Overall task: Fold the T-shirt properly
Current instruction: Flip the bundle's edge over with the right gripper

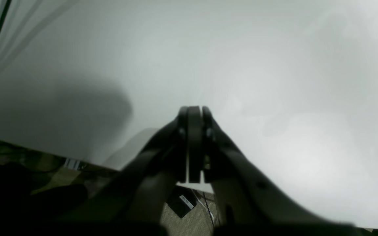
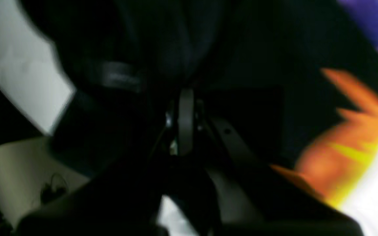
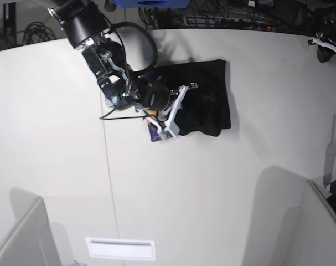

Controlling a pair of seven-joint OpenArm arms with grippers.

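Note:
The black T-shirt lies bunched in a rough rectangle on the white table, right of centre at the back. A bit of its purple and orange print peeks out at its lower left corner. My right gripper is raised over the shirt's left edge. In the blurred right wrist view that gripper is shut, with black cloth gathered at its tips and the orange and yellow print to the right. My left gripper is shut and empty over bare table; its arm sits at the far right.
A thin seam runs front to back across the table. A white label plate lies near the front edge, and grey panels stand at both front corners. Cables crowd the floor behind the table's rear edge.

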